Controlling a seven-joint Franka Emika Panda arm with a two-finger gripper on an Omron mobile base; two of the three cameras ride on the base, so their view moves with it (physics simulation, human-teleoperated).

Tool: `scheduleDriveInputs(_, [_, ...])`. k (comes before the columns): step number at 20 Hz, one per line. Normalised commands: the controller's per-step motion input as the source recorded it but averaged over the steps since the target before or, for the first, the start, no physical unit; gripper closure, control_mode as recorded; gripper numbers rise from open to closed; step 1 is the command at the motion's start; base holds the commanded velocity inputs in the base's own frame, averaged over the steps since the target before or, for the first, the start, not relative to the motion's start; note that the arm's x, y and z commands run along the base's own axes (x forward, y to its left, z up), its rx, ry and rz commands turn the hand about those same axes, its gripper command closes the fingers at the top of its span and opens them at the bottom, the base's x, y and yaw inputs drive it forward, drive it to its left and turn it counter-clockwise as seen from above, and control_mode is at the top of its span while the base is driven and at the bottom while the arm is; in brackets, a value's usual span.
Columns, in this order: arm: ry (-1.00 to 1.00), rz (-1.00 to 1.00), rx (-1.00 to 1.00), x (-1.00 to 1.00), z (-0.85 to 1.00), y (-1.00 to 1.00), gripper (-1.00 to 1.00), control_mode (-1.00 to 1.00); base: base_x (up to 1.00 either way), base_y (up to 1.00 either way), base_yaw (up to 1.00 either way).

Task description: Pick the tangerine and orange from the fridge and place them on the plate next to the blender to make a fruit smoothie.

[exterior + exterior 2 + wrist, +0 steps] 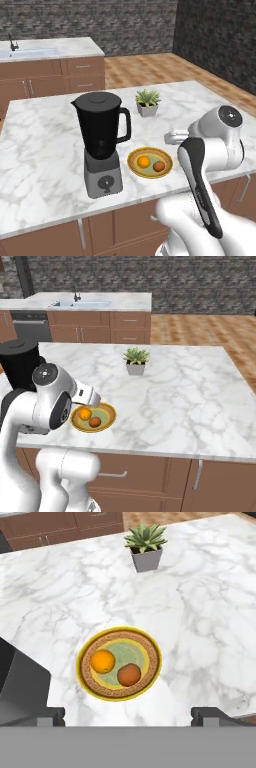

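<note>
The yellow-ochre plate (pixel 150 162) (pixel 93 417) (pixel 119 663) lies on the marble island just right of the blender (pixel 101 141) (pixel 20 684). Two fruits rest on it side by side: a bright orange one (pixel 143 161) (pixel 84 414) (pixel 103 661) and a darker, reddish one (pixel 159 166) (pixel 95 422) (pixel 129 675). I cannot tell which is the tangerine and which the orange. My gripper (pixel 130 716) hovers above the plate's near side, open and holding nothing, its fingertips (pixel 54 714) spread wide. The fridge is out of view.
A small potted succulent (pixel 147 102) (pixel 136 361) (pixel 146 545) stands behind the plate. The island's front edge (pixel 125 202) runs close to the plate. A second counter with a sink (pixel 30 52) (pixel 82 304) lies beyond, with wooden floor to the right.
</note>
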Motion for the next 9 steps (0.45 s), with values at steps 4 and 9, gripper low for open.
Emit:
scheduleDriveInputs(4, [-0.23, -0.03, 0.00, -0.43, 0.16, -0.01, -1.00, -1.00, 0.00, 0.00, 0.00])
scheduleDriveInputs(9, [-0.02, 0.00, 0.00, -0.02, 0.00, 0.00, -1.00, -1.00, 0.00, 0.00, 0.00])
